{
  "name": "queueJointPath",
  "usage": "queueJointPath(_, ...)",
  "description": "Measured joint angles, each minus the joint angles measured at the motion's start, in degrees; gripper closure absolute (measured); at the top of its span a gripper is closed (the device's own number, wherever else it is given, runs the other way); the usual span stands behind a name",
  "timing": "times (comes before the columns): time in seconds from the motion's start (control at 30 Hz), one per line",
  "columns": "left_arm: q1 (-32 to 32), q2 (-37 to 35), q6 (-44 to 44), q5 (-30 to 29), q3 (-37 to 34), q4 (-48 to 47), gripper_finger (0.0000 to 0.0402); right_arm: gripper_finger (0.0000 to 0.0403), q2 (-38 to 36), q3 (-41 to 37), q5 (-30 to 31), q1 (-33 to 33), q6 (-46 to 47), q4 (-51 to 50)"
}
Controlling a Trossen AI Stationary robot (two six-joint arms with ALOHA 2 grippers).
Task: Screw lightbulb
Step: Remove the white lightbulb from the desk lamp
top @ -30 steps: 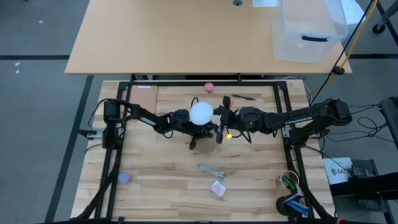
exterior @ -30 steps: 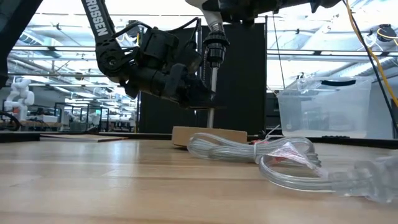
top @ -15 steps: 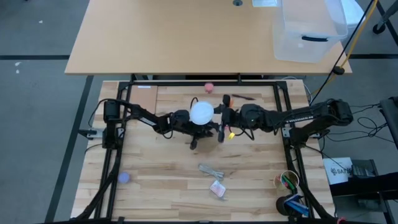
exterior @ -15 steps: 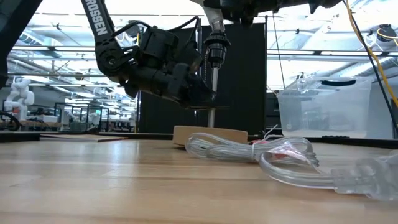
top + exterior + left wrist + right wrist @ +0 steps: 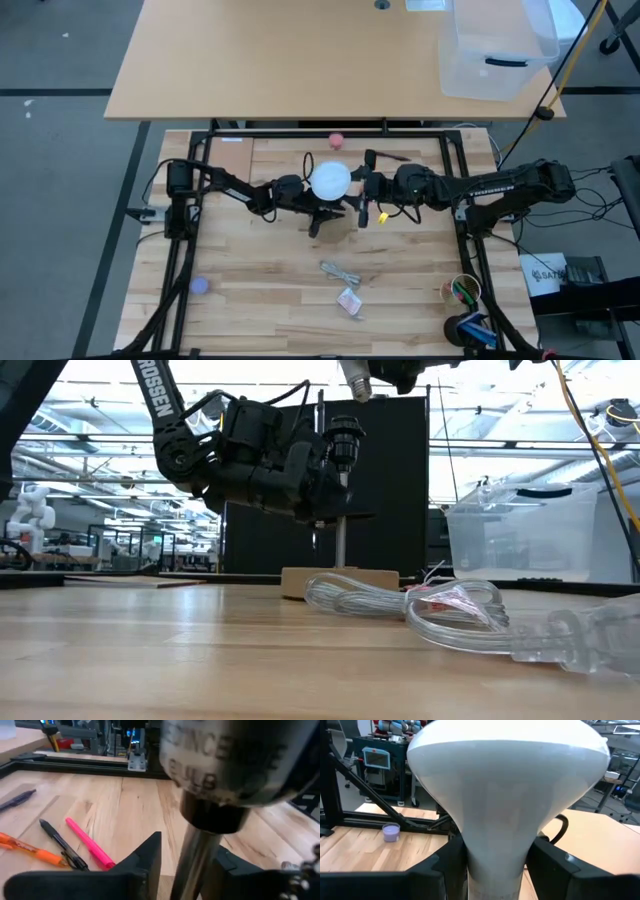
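Observation:
The white lightbulb is held in the air by my right gripper, which is shut on it. In the right wrist view the bulb fills the picture. Its silvery base hangs just above the black socket of a lamp stand. The stand has a thin metal post on a wooden base that rests on the table. My left gripper is opening around the post below the socket. My left gripper has the metal post loose between its two parted fingers, just under the socket. It comes level from the table's left, fingers across the post. The post stands upright with its base on the table. My right gripper pinches the bulb's narrow neck between its two fingers, below the globe. It comes roughly level from the table's right. The bulb is lifted clear, globe up and base down, above the socket.
A clear coiled cable and a pink packet lie nearer the front. A pink ball and pens lie at the back, a purple object at the front left, a pen cup at the front right.
My right gripper has gone up and a little toward the table's right with the bulb. The bulb's base, which stood right at the socket's top, is now clear above it. My left gripper has opened and let go of the post and has tipped slightly.

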Motion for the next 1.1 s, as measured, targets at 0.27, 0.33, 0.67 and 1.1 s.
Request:
queueJointPath(0.27, 1.0, -2.0, -3.4, 1.3, 0.0, -5.2, 0.0231, 0.0227, -1.5, 0.0, -0.1, 0.0, -0.5, -4.0)
queueJointPath(0.33, 1.6, -3.1, -3.4, 1.5, 0.0, -8.1, 0.0215, 0.0227, -2.2, 0.0, -0.1, 0.0, -0.5, -5.5)
queueJointPath(0.67, 2.3, -7.7, -1.0, 6.1, 0.0, -14.6, 0.0182, 0.0227, -5.1, 0.0, -0.1, 0.0, -0.8, -10.5)
queueJointPath(1.1, 2.3, -15.7, 2.1, 2.6, 0.0, -28.6, 0.0181, 0.0227, -5.6, 0.0, 0.2, 0.0, -1.9, -11.9)
